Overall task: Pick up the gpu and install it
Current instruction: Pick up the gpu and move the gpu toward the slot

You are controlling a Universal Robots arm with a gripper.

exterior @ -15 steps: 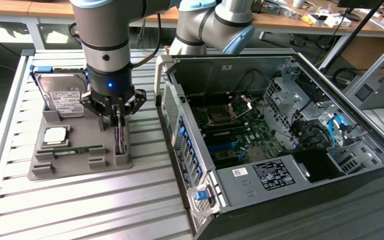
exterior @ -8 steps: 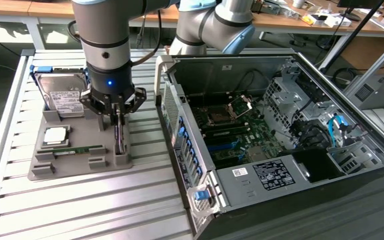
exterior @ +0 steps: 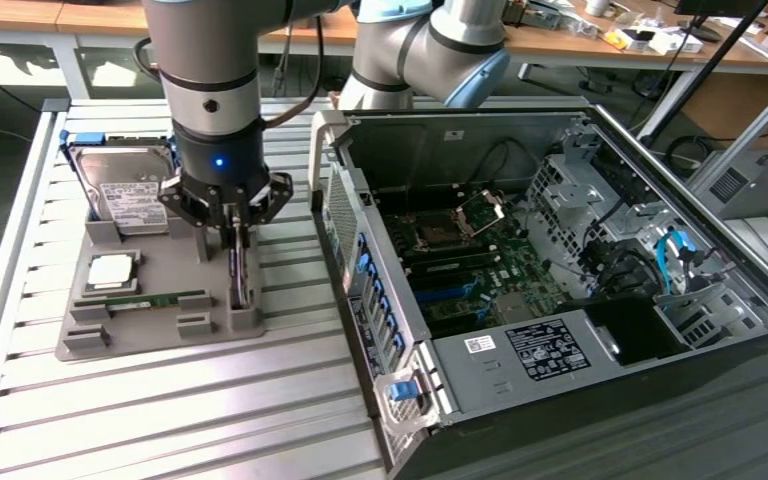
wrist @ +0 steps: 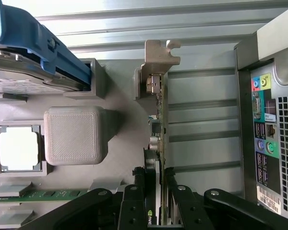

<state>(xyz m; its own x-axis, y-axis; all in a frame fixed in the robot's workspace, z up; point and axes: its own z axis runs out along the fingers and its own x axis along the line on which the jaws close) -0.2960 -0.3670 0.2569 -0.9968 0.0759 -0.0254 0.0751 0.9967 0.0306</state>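
Currently you're at the grasp stage of the pick: the gripper [exterior: 233,240] is down over the gray fixture tray [exterior: 157,335] and on the gpu [wrist: 159,120], which stands on edge in its slot along the tray side nearest the PC case [exterior: 371,290]. The card looks seated, not lifted. Its lower edge sits at the tray in the exterior view, and in the wrist view the silver bracket [wrist: 161,52] end is in the holder block. The fingers [wrist: 133,203] are partly closed, one on either side of the card's top edge, away from the bracket end. The pads sit against both faces with no gap I can make out, so I read that as clamped on the gpu and nothing else. The hard drive [exterior: 124,195], CPU [exterior: 111,268] and RAM stick [exterior: 144,300] sit in their own pockets on the tray, apart from the fingers. My take on what the pull-out demands: straight vertical, no twist, since the slot walls hug the card. The hold is on a thin edge, so expect the card to want to pivot. Getting it home would then mean lining the card up with a slot on the motherboard [exterior: 471,265] inside the open case, bracket towards the rear panel. Can't tell which slot from here. Install not started.
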